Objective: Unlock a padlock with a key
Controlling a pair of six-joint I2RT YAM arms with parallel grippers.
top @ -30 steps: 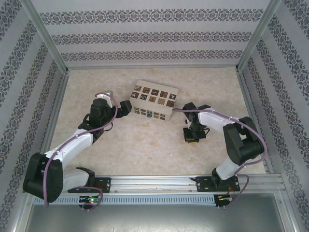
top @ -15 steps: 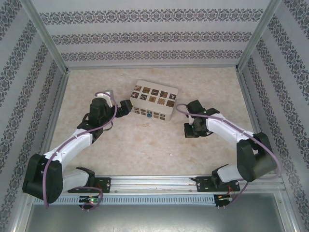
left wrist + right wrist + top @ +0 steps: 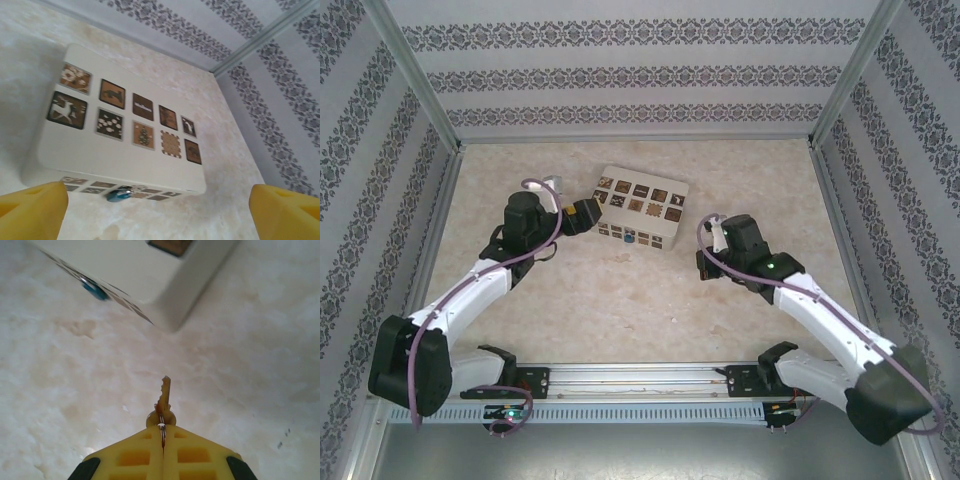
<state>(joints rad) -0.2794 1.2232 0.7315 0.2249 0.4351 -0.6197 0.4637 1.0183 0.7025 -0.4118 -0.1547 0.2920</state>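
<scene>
Blue and tiny, the padlock sits on the patterned side face of the white box on the tabletop. The left hand gapes wide near the box's end. The right hand pinches the key.

1. A white box lies flat toward the far middle of my desk, turned a little askew.
2. Its top carries 10 dark patterned squares in 2 rows of 5; smaller squares line its front side.
3. The desk is pale, marbled beige.
4. Walls with floral stripes close in 3 sides.
5. A metal rail runs along the near edge.
</scene>
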